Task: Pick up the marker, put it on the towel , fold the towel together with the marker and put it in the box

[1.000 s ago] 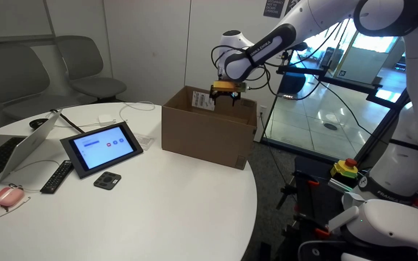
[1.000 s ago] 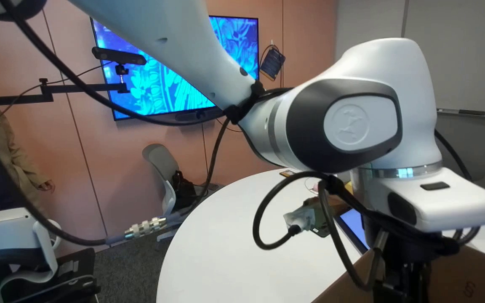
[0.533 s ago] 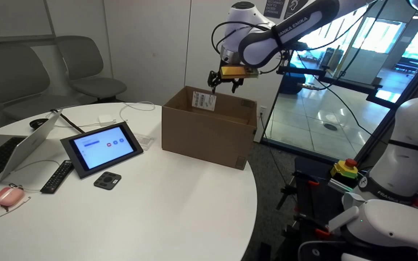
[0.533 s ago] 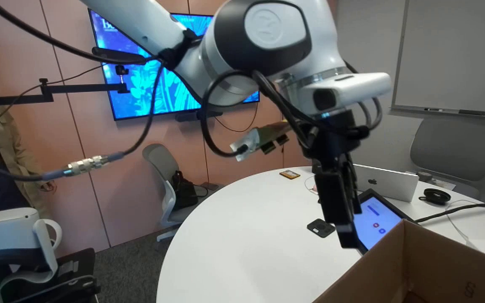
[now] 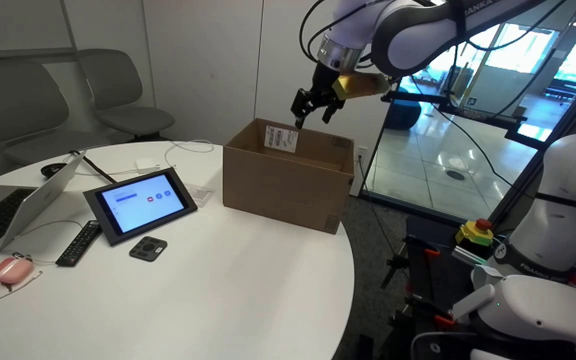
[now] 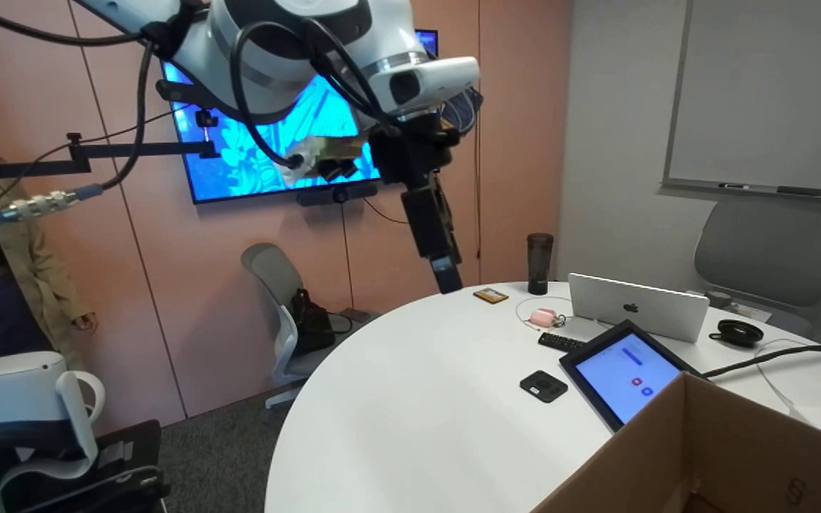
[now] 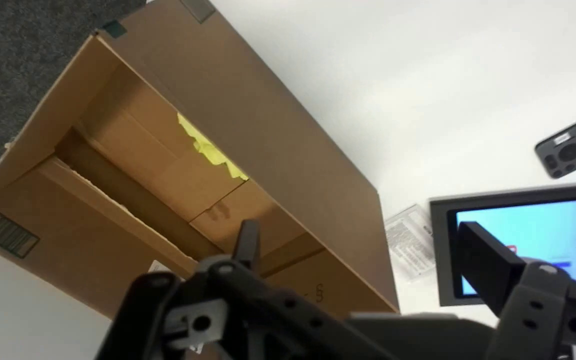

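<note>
The brown cardboard box [image 5: 285, 192] stands open at the table's edge; it also shows in an exterior view [image 6: 774, 445] and in the wrist view [image 7: 273, 130]. A crumpled yellow cloth [image 7: 211, 151], which looks like the towel, lies on the box floor in the wrist view, partly hidden by the near wall. The marker is not visible; whether it is inside the cloth cannot be seen. My gripper [image 5: 313, 121] is open and empty above the box, tilted, with fingers apart in the wrist view [image 7: 358, 230]. It also shows in an exterior view [image 6: 446, 281].
A tablet [image 5: 142, 202] lies beside the box, with a small black control puck [image 5: 148, 249], a remote [image 5: 79, 244], a laptop [image 5: 23, 212] and a pink case [image 5: 14, 271] further off. White cables run behind the tablet. A clear label packet [image 7: 411, 242] lies between box and tablet.
My gripper has risen from low at the box opening to above the rim and has tilted. The arm has swung back away from the box. The box and table items have not moved.
</note>
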Controlling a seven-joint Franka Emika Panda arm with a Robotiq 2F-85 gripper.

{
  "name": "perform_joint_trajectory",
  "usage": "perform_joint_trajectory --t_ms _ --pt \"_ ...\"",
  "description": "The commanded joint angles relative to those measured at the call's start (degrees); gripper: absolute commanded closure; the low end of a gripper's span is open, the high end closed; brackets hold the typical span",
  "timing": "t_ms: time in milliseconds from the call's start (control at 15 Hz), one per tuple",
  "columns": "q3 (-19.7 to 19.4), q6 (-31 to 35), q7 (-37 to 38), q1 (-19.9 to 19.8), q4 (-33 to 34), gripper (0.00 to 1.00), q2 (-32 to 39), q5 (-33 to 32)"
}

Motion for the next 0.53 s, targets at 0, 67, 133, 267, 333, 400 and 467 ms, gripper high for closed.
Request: perform_joint_trajectory --t_ms 0,67,133,267,333,400,467 --pt "3.5 -4.87 -7.84 -0.43 -4.16 0.0 -8.01 5.68" --pt "4.16 -7.44 -10.02 -0.41 -4.18 0.0 -9.48 7.56" --pt "4.81 -9.68 -11.48 -0.46 -4.26 0.0 -10.78 8.99" --pt "5.71 -15.3 -14.69 -0.62 -4.08 0.0 -13.75 11.66" --pt "5.93 -17.64 -16.16 -0.71 -4.21 0.0 -15.44 12.82" --pt "6.17 -19.86 -17.52 -0.75 -4.33 0.0 -16.86 13.82" --pt "6.17 -22.4 -19.05 -0.86 -4.2 0.0 -18.27 14.76"
